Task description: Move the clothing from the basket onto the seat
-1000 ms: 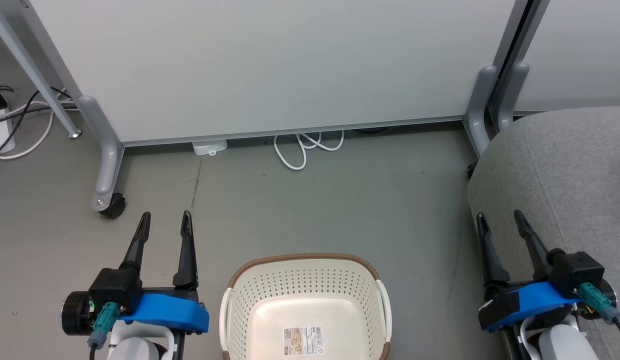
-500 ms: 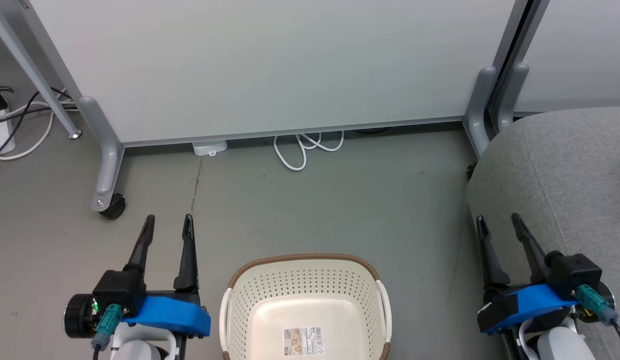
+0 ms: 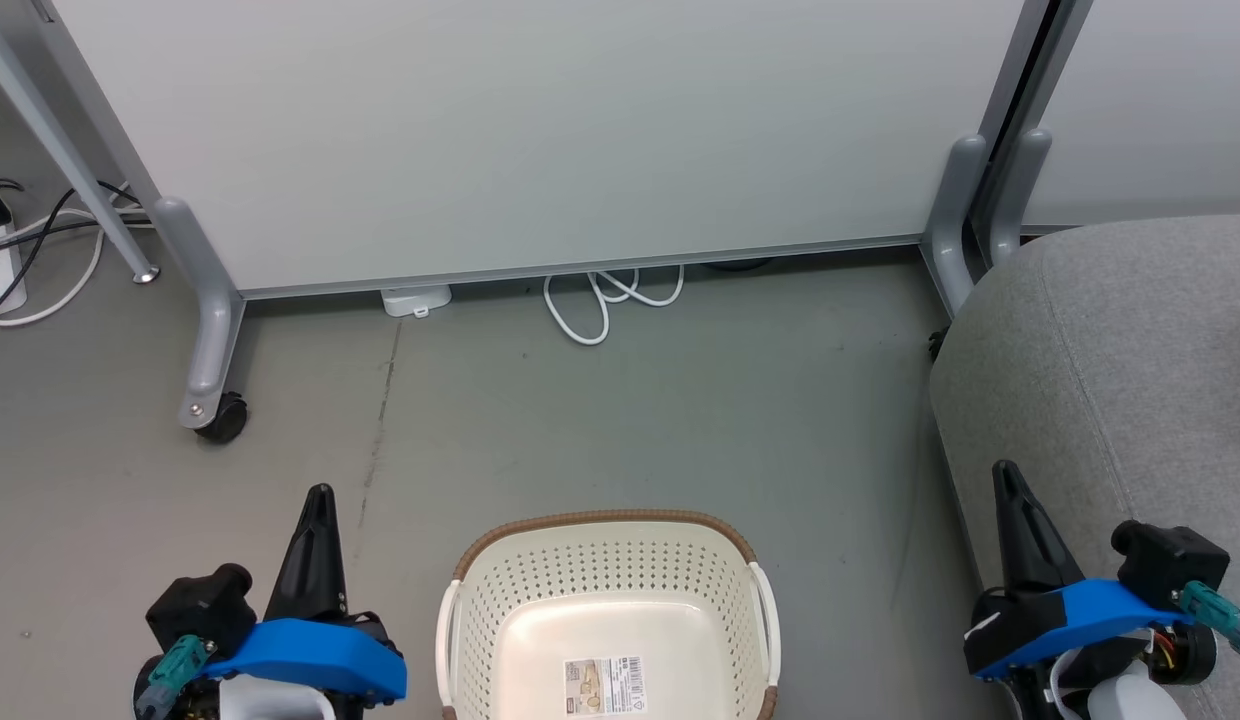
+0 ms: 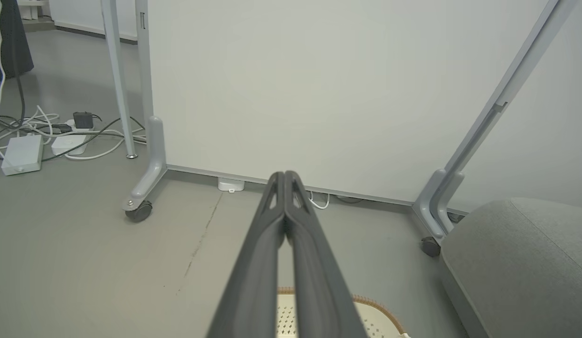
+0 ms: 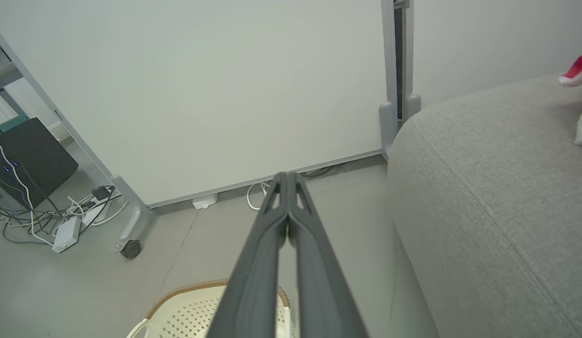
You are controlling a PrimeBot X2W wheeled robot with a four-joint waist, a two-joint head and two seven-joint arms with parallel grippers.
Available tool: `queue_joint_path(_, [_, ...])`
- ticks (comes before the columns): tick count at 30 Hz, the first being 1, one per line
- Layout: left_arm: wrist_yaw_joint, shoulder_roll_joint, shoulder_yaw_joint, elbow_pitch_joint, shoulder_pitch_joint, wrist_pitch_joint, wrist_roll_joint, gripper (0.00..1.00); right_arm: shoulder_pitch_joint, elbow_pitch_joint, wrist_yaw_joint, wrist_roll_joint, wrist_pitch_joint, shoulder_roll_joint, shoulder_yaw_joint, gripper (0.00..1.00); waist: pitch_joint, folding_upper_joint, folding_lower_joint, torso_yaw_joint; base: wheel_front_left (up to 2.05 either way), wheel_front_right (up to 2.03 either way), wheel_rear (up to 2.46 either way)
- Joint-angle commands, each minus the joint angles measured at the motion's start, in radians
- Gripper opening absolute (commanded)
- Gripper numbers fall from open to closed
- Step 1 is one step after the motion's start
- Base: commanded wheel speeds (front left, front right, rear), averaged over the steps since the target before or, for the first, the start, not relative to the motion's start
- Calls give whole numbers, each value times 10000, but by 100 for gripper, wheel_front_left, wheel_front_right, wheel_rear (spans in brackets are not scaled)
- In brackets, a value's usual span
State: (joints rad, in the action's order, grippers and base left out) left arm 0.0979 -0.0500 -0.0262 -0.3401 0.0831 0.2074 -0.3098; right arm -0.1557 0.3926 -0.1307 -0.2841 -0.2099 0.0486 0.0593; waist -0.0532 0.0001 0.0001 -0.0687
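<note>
Apparently the task is being concluded: basket (image 3: 605, 590) empty, clothing (image 5: 576, 69) lying on the seat (image 3: 1110, 350); flanking the basket, left tool (image 3: 319, 492) and right tool (image 3: 1003, 470) are being clenched empty; nothing further is being demanded.

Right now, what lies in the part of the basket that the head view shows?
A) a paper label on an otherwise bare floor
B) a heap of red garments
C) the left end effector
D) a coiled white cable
A: the basket has a bare cream floor with a paper label on it, while red clothing shows at the far end of the seat.
</note>
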Motion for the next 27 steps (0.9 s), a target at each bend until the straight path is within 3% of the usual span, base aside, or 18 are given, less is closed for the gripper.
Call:
queue_joint_path(1, [21,-6,97,220,218,-77,-442,0,-56,-246,0,-457,88,31,36,0,5,-1,0,9,0,0,0])
queue_joint_path(27, [131,-7,523,510,244,-1108,-4650,0,147,-710,-1,-4750,1117,31,182,0,118,-1,0,163,0,0,0])
